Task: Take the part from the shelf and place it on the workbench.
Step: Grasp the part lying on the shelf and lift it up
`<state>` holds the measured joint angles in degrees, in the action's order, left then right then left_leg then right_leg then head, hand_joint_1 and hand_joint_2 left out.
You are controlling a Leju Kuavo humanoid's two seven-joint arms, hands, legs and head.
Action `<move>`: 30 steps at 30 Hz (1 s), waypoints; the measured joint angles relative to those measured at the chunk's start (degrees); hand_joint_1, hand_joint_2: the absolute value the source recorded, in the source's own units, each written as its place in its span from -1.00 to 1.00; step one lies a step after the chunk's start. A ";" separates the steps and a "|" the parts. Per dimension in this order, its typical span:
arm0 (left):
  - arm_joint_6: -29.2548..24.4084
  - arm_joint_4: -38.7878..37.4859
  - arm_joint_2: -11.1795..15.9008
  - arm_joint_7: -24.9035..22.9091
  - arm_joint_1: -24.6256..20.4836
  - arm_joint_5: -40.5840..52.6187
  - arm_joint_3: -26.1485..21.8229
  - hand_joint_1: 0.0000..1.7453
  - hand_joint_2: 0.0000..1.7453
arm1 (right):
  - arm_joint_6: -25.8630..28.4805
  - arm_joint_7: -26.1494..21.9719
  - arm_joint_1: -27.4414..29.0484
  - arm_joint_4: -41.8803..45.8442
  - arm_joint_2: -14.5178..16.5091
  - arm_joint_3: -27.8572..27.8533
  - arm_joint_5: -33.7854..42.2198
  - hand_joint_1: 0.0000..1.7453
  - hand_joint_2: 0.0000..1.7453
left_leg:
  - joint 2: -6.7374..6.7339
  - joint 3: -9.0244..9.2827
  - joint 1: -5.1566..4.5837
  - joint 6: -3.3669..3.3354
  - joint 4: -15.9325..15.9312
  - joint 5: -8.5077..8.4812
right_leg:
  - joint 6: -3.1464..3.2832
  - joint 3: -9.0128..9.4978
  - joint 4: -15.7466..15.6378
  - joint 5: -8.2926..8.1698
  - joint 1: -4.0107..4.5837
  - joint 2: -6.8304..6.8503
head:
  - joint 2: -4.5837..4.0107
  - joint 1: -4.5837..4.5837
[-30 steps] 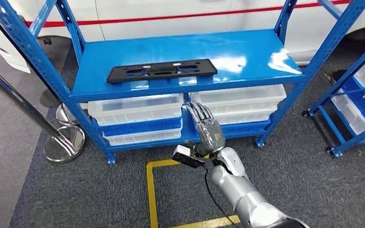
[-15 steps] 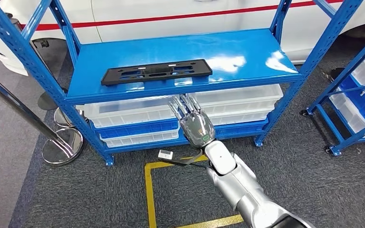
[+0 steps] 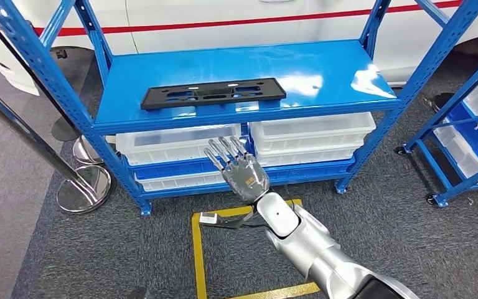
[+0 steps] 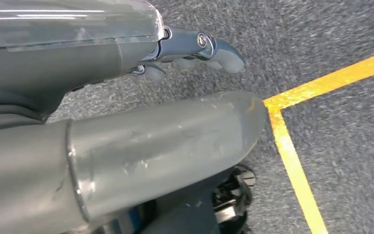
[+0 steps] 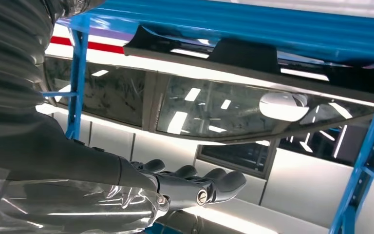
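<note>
Stanchion: a chrome post with a round base (image 3: 84,189) is standing on the grey carpet, left of the shelf.
Shelf: the blue metal shelf (image 3: 323,68) is filling the middle of the head view, a white vehicle with a red stripe (image 3: 236,18) sitting behind it.
Part: the flat black part (image 3: 213,93) is lying on the shelf's top board, left of centre and near the front edge; its long axis is running left to right along that edge, the right end sitting slightly farther back.
Bins: clear plastic bins (image 3: 311,134) are sitting side by side on the lower level, under the part.
Left hand: in the left wrist view the left hand (image 4: 126,107) is hanging over carpet and a yellow floor line (image 4: 292,161), holding nothing; whether its fingers (image 4: 209,48) are apart or together I cannot tell.
Right hand: the right hand (image 3: 236,169) is hovering in front of the bins, below the part and not touching it; its fingers (image 3: 220,151) are lying straight and slightly apart, holding nothing.
Second rack: another blue rack (image 3: 467,134) with bins is standing at the far right.
</note>
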<state>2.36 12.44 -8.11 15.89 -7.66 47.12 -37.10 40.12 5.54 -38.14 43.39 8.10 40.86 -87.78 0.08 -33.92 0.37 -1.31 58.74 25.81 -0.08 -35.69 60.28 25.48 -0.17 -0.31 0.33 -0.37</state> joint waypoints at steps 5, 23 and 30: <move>0.12 0.00 0.02 0.13 -0.26 0.45 0.25 -1.00 -1.00 | 0.01 0.04 0.08 -0.22 0.07 0.05 -0.04 -1.00 1.00 | 0.00 -0.83 0.09 1.45 1.68 1.46 | 1.49 0.29 -1.14 -0.32 -0.13 0.00 | 0.00 -0.01; 0.35 0.00 0.10 0.56 -0.59 1.34 1.07 -1.00 -1.00 | 0.01 -1.32 0.92 -0.64 0.12 -0.96 0.20 -1.00 1.00 | 0.00 0.83 0.23 -0.74 -1.30 -0.37 | -0.69 -4.61 9.42 5.44 -0.16 0.03 | 0.00 0.03; 0.50 0.00 0.11 0.56 -0.56 1.55 1.33 -1.00 -1.00 | 0.01 -1.52 1.46 -1.02 0.11 -1.71 0.20 -1.00 1.00 | 0.16 1.34 0.02 -0.07 -0.59 0.86 | -0.28 -1.37 1.12 -0.69 -0.25 0.15 | 0.00 0.02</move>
<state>2.86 12.44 -7.99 16.45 -8.23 48.67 -35.76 40.13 4.02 -36.68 42.37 8.21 39.16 -87.58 0.24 -32.59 0.39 -1.39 58.15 26.67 -0.36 -37.06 61.40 24.80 -0.42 -0.16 0.33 -0.35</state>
